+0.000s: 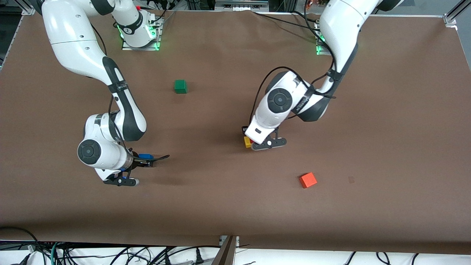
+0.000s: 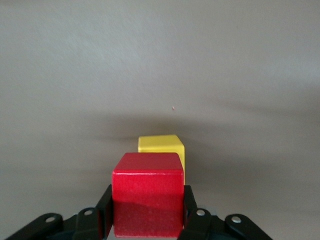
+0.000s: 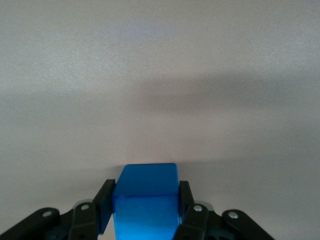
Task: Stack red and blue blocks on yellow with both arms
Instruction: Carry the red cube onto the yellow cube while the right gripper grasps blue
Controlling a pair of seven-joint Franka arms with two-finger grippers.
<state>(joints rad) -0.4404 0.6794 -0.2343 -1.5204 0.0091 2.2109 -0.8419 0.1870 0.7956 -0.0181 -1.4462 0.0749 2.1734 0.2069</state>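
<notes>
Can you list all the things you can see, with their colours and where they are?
red block: one, deep red, between the left gripper's fingers, over the yellow block
yellow block: one, bright yellow, on the table under the left gripper
blue block: one, bright blue, between the right gripper's fingers, toward the right arm's end
green cube: one, green, on the table, farther from the front camera than the others
orange cube: one, orange, on the table, nearest the front camera
table: one, brown
left gripper: black, shut on the red block
right gripper: black, shut on the blue block
</notes>
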